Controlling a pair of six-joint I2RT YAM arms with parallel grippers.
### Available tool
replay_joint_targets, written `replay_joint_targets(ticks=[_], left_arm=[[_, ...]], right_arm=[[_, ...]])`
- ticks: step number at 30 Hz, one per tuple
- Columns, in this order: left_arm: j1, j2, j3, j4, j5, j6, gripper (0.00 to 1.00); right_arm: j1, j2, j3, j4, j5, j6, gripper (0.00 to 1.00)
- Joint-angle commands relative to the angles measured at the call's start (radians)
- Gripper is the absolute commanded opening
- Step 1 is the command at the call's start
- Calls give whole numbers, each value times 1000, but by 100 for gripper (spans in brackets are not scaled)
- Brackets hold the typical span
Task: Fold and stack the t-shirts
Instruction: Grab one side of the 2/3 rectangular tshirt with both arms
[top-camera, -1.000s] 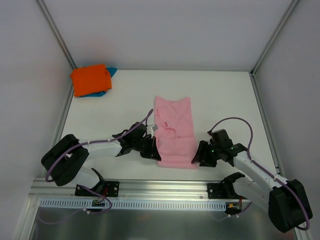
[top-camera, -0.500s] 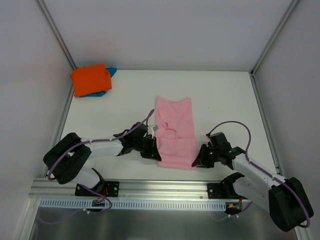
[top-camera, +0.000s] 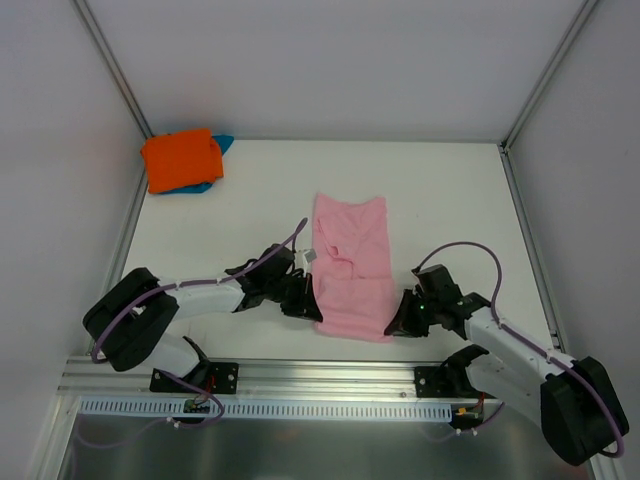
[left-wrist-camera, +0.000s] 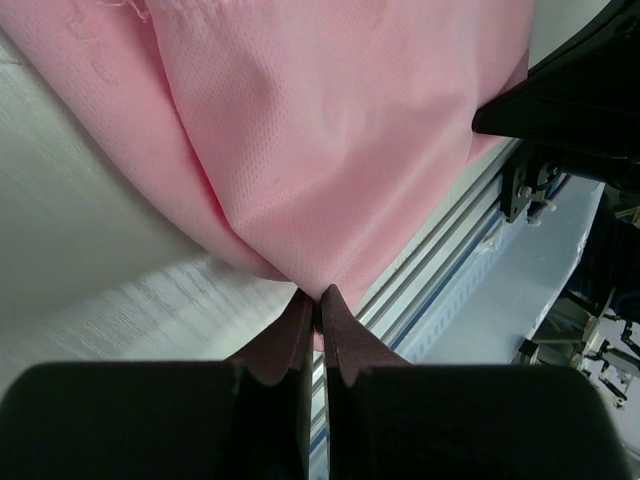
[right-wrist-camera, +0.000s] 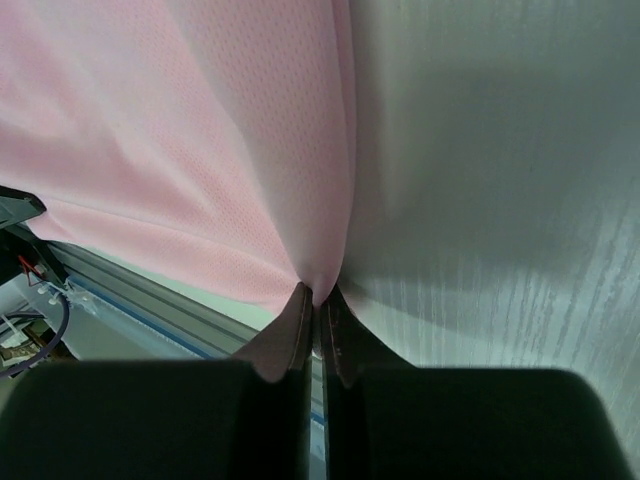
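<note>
The light pink t-shirt (top-camera: 352, 262) lies folded into a long strip in the middle of the table. My left gripper (top-camera: 310, 312) is shut on its near left corner, and in the left wrist view the pink cloth (left-wrist-camera: 330, 150) runs into the closed left gripper (left-wrist-camera: 320, 293). My right gripper (top-camera: 395, 325) is shut on the near right corner; the right wrist view shows pink cloth (right-wrist-camera: 200, 130) pinched in the right gripper (right-wrist-camera: 318, 292). The bright orange t-shirt (top-camera: 180, 158) lies folded on the teal-blue t-shirt (top-camera: 222, 144) at the far left corner.
The white table (top-camera: 450, 200) is bounded by metal frame posts (top-camera: 115, 80) and white walls on three sides. An aluminium rail (top-camera: 330, 375) with the arm bases runs along the near edge.
My right gripper has moved in to the shirt's near right corner and shut on it. The left gripper has kept its hold on the left corner.
</note>
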Motion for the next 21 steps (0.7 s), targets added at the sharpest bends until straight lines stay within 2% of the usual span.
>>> replay_joint_targets(ticks=[1, 9, 21], left_arm=[[3, -75, 36, -32, 16, -6, 0], [3, -157, 111, -162, -18, 34, 0], [3, -153, 128, -191, -24, 47, 0]], right_arm=[[7, -42, 60, -106, 32, -15, 1], [6, -30, 175, -164, 20, -44, 0], [-10, 44, 318, -235, 24, -109, 1]])
